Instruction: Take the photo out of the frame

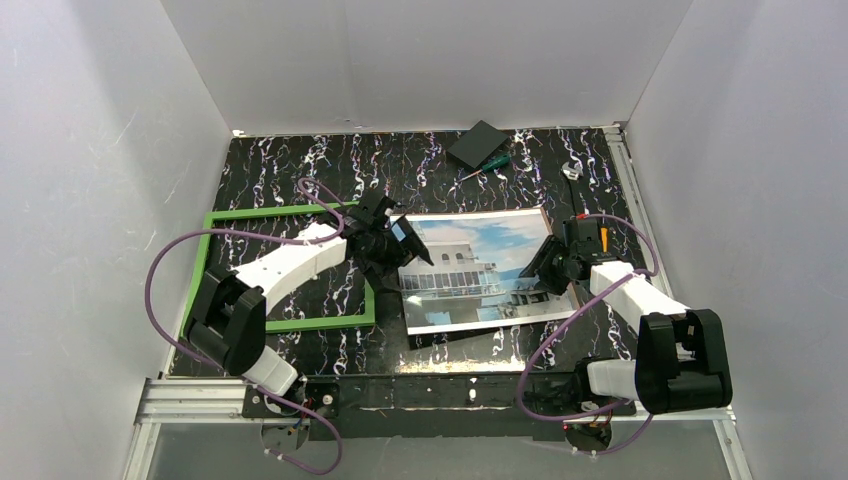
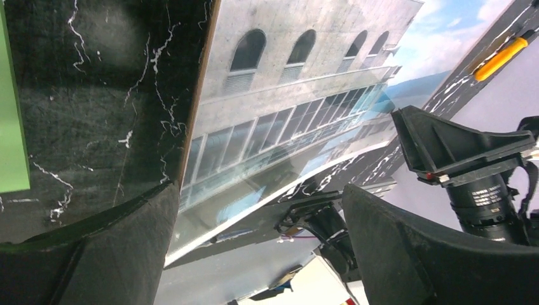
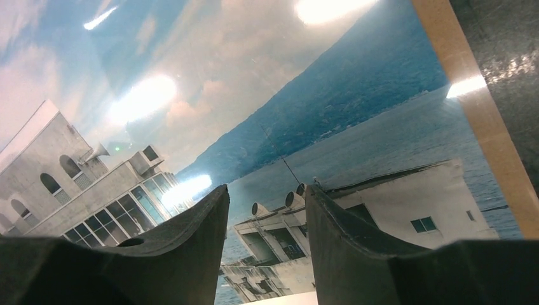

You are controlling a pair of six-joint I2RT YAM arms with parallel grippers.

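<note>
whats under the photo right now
The photo is out of the green frame, lying beside it. A thin light brown edge shows along its side, on the dark marbled table. Anything else beneath is covered by the print.

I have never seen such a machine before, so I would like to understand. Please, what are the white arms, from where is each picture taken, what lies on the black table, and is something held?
These are two robot arms, each ending in a two-finger gripper. The wide picture comes from a fixed camera above and behind them; the other two come from cameras on the wrists, looking past each arm's own dark fingers.

On the marbled table lie the frame, green and empty, at the left, and the photo, a building under blue sky, beside it. Behind are a dark flat box and a green-handled screwdriver.

The left gripper stands wide open at the photo's left edge, holding nothing. The right gripper is at the right edge, half closed, also holding nothing.
</note>
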